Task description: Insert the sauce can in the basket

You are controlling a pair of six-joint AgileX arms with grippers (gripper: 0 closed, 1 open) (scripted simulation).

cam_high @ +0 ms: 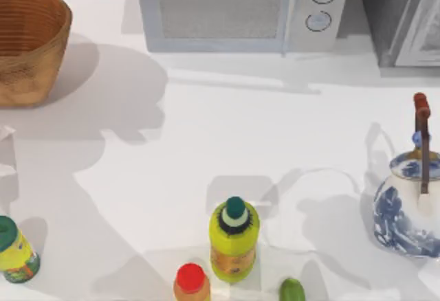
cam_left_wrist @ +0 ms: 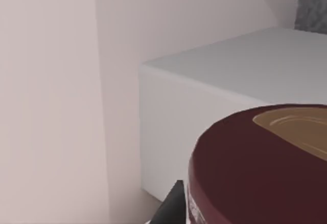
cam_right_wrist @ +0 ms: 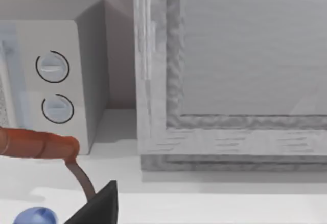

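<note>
The sauce can (cam_left_wrist: 255,168) sits close under the left tool's camera, seemingly held, though I cannot tell its grip. Risk: a loose pinch drops it short of the basket (cam_high: 27,40).

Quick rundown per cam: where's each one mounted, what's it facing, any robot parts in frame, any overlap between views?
Top view: above the table, looking down on the basket, microwave, teapot and bottles; no arm in it.
Left wrist view: on the left arm, facing the wall and a white box; sauce can close up, a dark finger tip beside it.
Right wrist view: on the right arm, facing the microwave's dials and a grey cabinet; a dark finger tip at the edge.
Shared: microwave and teapot handle in the top and right wrist views.
</note>
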